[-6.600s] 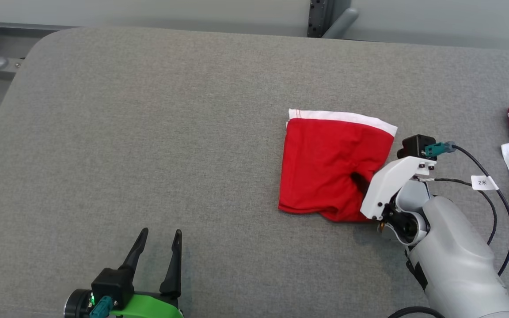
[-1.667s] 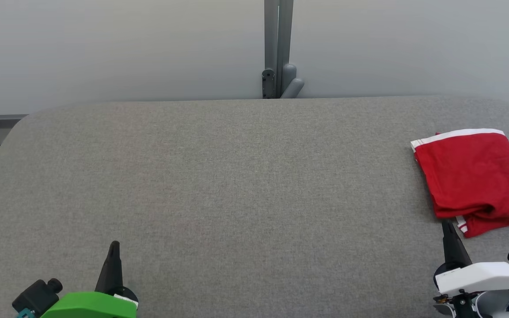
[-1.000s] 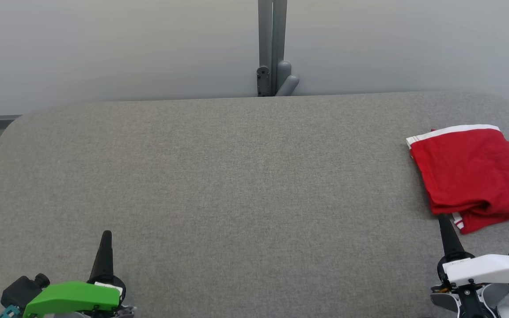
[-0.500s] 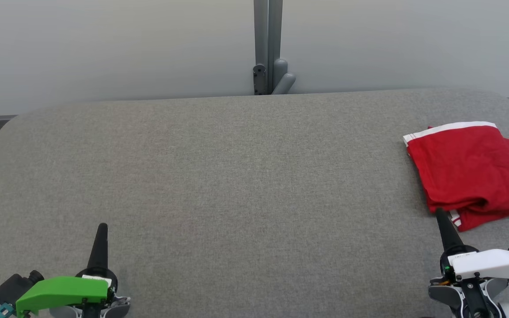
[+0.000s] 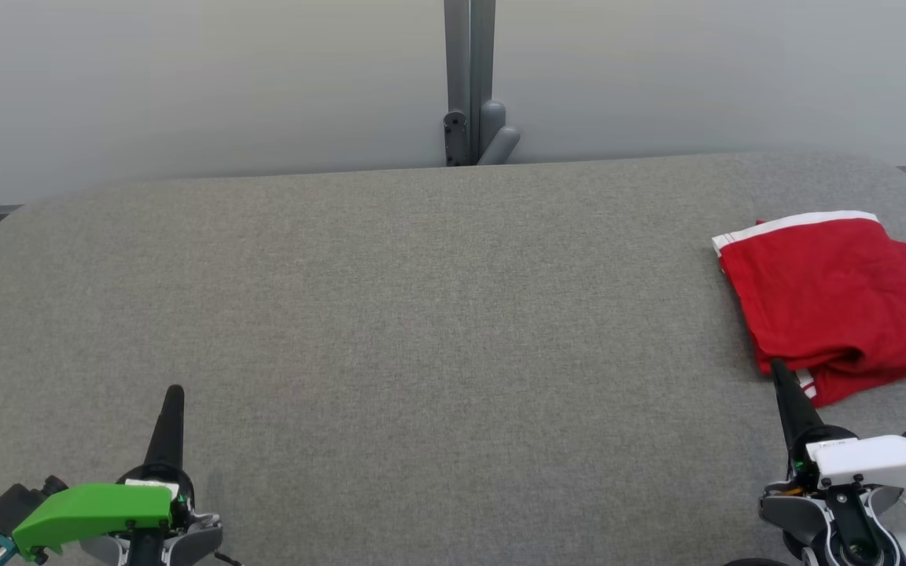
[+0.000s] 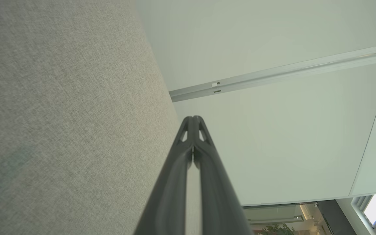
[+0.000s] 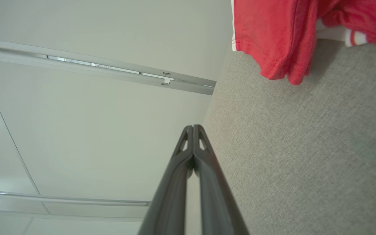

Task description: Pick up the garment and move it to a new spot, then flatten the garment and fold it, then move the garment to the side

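Grey padded table (image 5: 421, 314) inspected. The red garment (image 5: 830, 299) lies folded at the table's right end, nearer the far edge than the near one, its white band turned toward the far edge and its right part cut off by the head view's border. A red-and-white striped hem shows under its near edge (same piece or another: cannot be told). Left gripper (image 5: 173, 393) sits at the table's near left corner, both fingers pressed together to a single point, nothing between them, well apart from the garment. Right gripper (image 5: 778, 365) sits at the table's near right corner, fingers likewise pressed together and holding nothing; its tip points at the garment's near left corner, and the right wrist view shows bare table cloth between tip and fabric. A grey post (image 5: 469, 79) stands behind the table's far edge.
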Robot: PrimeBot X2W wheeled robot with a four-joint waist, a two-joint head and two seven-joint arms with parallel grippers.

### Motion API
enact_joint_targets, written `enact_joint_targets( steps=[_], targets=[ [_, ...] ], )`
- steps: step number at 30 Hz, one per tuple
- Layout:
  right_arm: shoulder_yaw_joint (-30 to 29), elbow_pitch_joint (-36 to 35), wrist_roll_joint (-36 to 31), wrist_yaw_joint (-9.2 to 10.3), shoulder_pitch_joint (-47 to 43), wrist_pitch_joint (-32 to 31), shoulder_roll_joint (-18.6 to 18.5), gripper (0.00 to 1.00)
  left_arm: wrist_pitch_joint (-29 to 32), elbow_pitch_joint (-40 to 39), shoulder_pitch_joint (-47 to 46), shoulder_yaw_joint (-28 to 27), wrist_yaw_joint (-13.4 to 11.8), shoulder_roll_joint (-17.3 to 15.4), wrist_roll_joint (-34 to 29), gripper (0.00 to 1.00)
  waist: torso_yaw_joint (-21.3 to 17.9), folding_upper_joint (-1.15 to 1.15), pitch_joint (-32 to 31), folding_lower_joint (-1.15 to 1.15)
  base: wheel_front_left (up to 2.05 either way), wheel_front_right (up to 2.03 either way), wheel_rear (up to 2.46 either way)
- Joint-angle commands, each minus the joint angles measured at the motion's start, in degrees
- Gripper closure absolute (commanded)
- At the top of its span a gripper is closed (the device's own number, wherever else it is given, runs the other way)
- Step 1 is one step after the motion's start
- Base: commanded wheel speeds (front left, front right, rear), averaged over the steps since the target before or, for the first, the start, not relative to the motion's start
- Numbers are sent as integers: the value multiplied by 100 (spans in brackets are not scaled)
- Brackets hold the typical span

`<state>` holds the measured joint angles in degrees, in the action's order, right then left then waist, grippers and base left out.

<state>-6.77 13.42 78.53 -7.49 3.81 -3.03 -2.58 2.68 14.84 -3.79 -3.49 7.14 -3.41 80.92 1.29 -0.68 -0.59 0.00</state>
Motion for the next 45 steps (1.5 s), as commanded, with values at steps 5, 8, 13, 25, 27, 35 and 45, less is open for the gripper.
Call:
enact_joint_targets(
  steps=[5, 8, 13, 25, 27, 35, 45],
  targets=[
    [7, -29, 318, -1, 100, -88, -35, 100, 82, -59, -150, -57, 50, -46, 285, 100, -21, 55, 13, 0, 0, 0, 0],
    [10, -27, 470, -1, 122, -117, -37, 100, 123, -63, -178, -82, 44, -44, 424, 100, -34, 56, 20, 0, 0, 0, 0],
    [14, -23, 702, -1, 140, -175, -39, 100, 179, -70, -204, -118, 44, -41, 618, 100, -56, 59, 33, 0, 0, 0, 0],
    [24, -12, 1274, 0, 197, -310, -42, 100, 323, -82, -282, -197, 49, -33, 1133, 100, -112, 66, 66, 0, 0, 0, 0],
    [25, -10, 1357, 0, 210, -327, -43, 100, 345, -85, -295, -213, 50, -31, 1187, 100, -121, 67, 71, 0, 0, 0, 0],
    [26, -8, 1413, 0, 208, -339, -43, 100, 370, -82, -284, -231, 50, -23, 1228, 100, -129, 68, 76, 0, 0, 0, 0],
    [26, -8, 1413, 0, 208, -339, -43, 100, 368, -82, -286, -244, 50, -13, 1211, 100, -129, 68, 76, 0, 0, 0, 0]
  ],
)
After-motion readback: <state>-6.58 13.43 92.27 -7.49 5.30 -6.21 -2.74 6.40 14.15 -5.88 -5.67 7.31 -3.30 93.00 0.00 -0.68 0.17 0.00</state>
